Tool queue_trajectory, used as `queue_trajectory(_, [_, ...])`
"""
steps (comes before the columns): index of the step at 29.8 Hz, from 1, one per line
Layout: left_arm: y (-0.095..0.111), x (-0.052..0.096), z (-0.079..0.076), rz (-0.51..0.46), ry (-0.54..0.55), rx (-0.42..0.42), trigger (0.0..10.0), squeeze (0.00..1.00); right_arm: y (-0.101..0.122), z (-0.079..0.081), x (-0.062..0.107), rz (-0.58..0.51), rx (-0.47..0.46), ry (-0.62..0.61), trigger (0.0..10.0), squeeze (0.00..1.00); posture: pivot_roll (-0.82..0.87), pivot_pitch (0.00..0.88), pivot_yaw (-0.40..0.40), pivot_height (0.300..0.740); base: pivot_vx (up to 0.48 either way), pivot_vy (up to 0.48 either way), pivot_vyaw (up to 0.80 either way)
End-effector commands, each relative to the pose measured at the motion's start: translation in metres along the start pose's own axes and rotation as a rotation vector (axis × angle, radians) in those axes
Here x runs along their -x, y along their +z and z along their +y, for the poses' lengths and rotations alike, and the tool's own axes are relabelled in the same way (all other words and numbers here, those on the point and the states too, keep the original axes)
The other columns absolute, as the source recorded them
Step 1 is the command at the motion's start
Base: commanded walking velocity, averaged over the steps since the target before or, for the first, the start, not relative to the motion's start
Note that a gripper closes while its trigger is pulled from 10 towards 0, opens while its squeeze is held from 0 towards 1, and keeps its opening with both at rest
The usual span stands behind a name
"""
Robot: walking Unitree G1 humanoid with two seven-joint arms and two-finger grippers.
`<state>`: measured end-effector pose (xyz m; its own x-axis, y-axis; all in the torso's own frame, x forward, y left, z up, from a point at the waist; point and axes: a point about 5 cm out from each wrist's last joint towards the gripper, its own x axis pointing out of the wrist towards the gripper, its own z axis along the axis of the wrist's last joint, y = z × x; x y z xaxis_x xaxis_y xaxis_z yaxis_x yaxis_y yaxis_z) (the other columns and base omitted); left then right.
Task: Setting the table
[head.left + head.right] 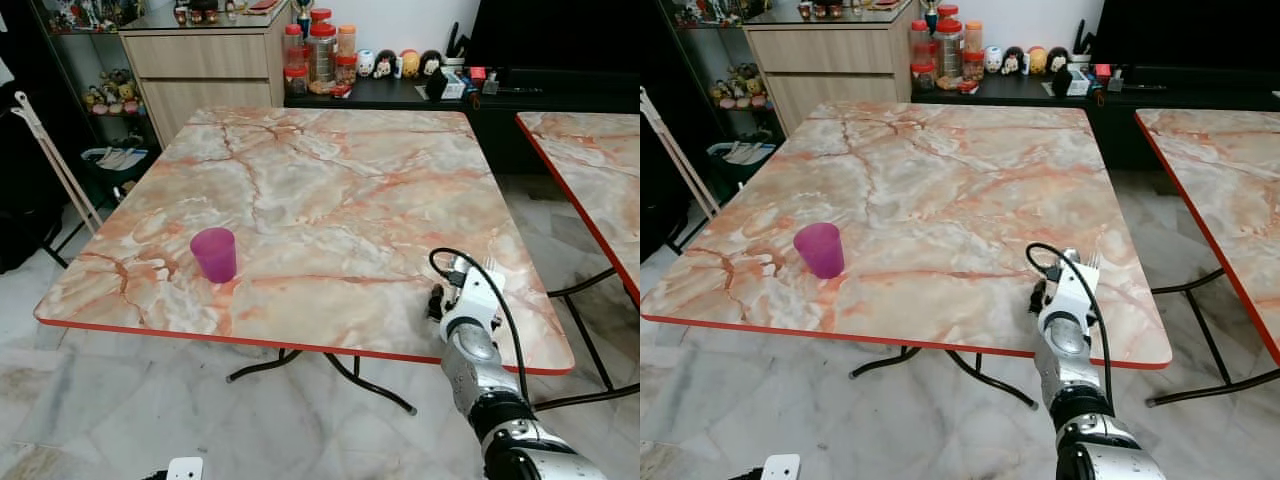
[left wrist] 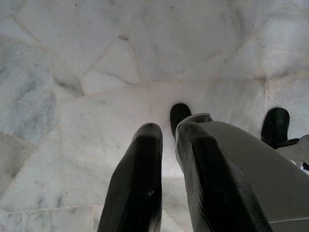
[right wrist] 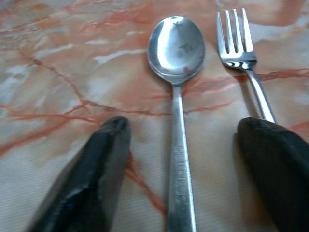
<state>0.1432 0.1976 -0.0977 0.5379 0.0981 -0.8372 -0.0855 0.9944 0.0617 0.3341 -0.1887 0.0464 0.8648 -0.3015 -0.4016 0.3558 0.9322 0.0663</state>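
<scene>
Marble table (image 1: 330,190), pink cup (image 1: 214,254), wrist reveals spoon (image 3: 177,72), fork (image 3: 241,53) (possibly touching jaws)

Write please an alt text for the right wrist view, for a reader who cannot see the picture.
A steel spoon and a fork lie side by side, apart, on a marbled orange table. The open right end effector is low over them, its two black fingers on either side of the spoon handle.
</scene>
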Motion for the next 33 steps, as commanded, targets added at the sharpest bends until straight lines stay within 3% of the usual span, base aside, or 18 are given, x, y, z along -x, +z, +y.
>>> queue_trajectory(1, [0.0020,-0.0005,0.0006,-0.001,0.002,0.006,10.0,0.00,-0.0009,0.0035,-0.0005,0.026,-0.008,0.011,0.0,0.00,-0.06,0.000,-0.002,0.740,0.000,0.000,0.00])
queue_trajectory(33, [-0.0008,-0.0005,-0.0060,0.019,-0.020,0.038,10.0,0.00,0.0016,0.0114,-0.0022,0.093,0.021,0.049,0.0,0.00,-0.06,0.000,-0.021,0.740,0.000,0.000,0.00])
